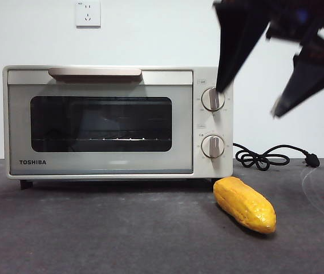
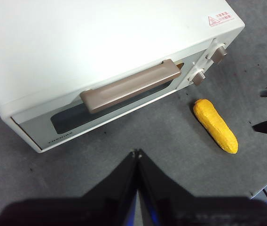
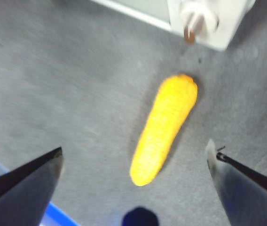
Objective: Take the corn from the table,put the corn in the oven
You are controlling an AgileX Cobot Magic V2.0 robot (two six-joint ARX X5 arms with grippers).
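The corn (image 1: 244, 204) lies flat on the table (image 1: 93, 234), just in front of the oven (image 1: 118, 121) at its knob-side corner, one end pointing toward the lower knob (image 1: 213, 146). The right gripper (image 1: 250, 100) hangs above the corn, jaws spread wide and holding nothing; in the right wrist view the corn (image 3: 164, 127) sits between the two jaws, well below them and untouched. The left gripper (image 2: 137, 153) hovers over the table before the oven door (image 2: 105, 110), jaws pressed together and empty, with the corn (image 2: 215, 125) well off to one side. The oven door is closed.
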